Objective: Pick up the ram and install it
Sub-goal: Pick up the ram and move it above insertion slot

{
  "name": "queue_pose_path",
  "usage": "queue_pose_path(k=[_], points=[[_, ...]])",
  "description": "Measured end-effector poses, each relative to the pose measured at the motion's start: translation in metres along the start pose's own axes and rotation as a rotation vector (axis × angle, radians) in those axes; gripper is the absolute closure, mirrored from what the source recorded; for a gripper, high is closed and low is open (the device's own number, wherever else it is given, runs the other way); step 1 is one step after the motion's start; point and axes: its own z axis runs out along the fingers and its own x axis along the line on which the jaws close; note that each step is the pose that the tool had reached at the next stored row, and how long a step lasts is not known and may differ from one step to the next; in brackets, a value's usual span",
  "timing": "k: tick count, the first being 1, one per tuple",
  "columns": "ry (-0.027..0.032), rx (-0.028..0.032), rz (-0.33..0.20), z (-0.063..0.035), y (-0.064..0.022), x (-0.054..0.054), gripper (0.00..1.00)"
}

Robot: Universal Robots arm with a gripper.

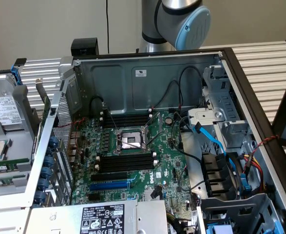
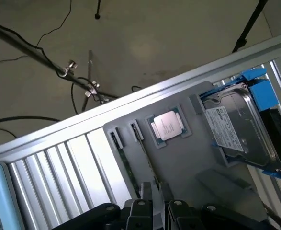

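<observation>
While the jaws hung narrowly parted and empty above the grey tray (image 2: 197,163), the ram (image 2: 141,148) stood on edge in a tray slot, with a second stick (image 2: 120,155) just beside it and open room above both. A processor (image 2: 167,125) and a hard drive (image 2: 236,129) lay near. The tray sat by the edge of the slatted metal table (image 2: 59,167), beside the open computer case (image 1: 147,73). Floor with black stand poles and cables lay beyond.
</observation>
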Motion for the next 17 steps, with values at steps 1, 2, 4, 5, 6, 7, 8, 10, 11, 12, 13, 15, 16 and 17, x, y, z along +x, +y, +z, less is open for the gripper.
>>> queue_pose_path(k=[1, 2, 4, 5, 6, 7, 8, 10, 11, 12, 13, 15, 16, 17], points=[[0.0008, -0.0002, -0.017, 0.0001, 0.0000, 0.0000, 0.78], [0.0017, -0.0005, -0.036, 0.0002, 0.0000, 0.0000, 0.78], [0.0034, -0.0009, -0.072, 0.0004, 0.0000, 0.0000, 0.78], [0.0043, -0.0012, -0.090, 0.0005, 0.0000, 0.0000, 0.78], [0.0052, -0.0014, -0.110, 0.0006, 0.0000, 0.0000, 0.78], [0.0061, -0.0016, -0.128, 0.0007, 0.0000, 0.0000, 0.78], [0.0071, -0.0018, -0.145, 0.0007, 0.0000, 0.0000, 0.78], [0.0091, -0.0022, -0.181, 0.0009, 0.0000, 0.0000, 0.78], [0.0102, -0.0023, -0.200, 0.0010, 0.0000, 0.0000, 0.78], [0.0122, -0.0026, -0.229, 0.0011, -0.0001, 0.0000, 0.78], [0.0135, -0.0027, -0.248, 0.0011, 0.0000, 0.0000, 0.78], [0.0164, -0.0028, -0.283, 0.0012, 0.0000, 0.0000, 0.78], [0.0179, -0.0029, -0.302, 0.0013, 0.0000, 0.0000, 0.78], [0.0195, -0.0029, -0.320, 0.0013, -0.0001, 0.0000, 0.78]])
